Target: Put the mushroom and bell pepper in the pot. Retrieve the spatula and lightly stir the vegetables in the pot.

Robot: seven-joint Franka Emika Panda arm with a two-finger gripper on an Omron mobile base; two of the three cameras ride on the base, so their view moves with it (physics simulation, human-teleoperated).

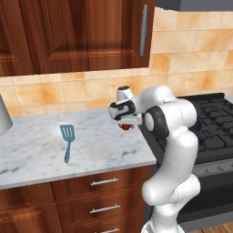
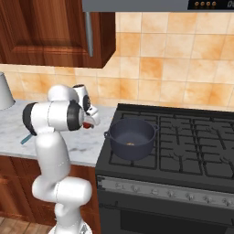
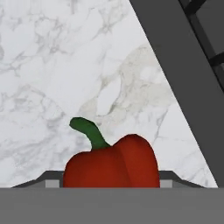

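The red bell pepper (image 3: 111,164) with its green stem sits between the two finger tips of my gripper (image 3: 107,183), which is shut on it. From the left, the gripper (image 1: 126,125) hangs over the right end of the marble counter with the bell pepper (image 1: 125,127) red beneath it. The dark blue-grey pot (image 2: 131,137) stands on the stove's front left burner, to the right of the gripper (image 2: 89,123). A small tan lump (image 2: 130,144), apparently the mushroom, lies on the pot's bottom. The teal spatula (image 1: 67,141) lies flat on the counter, well left of the gripper.
The black stove (image 2: 183,146) adjoins the counter (image 1: 36,150) on the right. Wooden wall cabinets (image 1: 73,32) hang above and a range hood (image 2: 155,5) sits over the stove. A pale grey object (image 2: 3,91) stands at the counter's far left.
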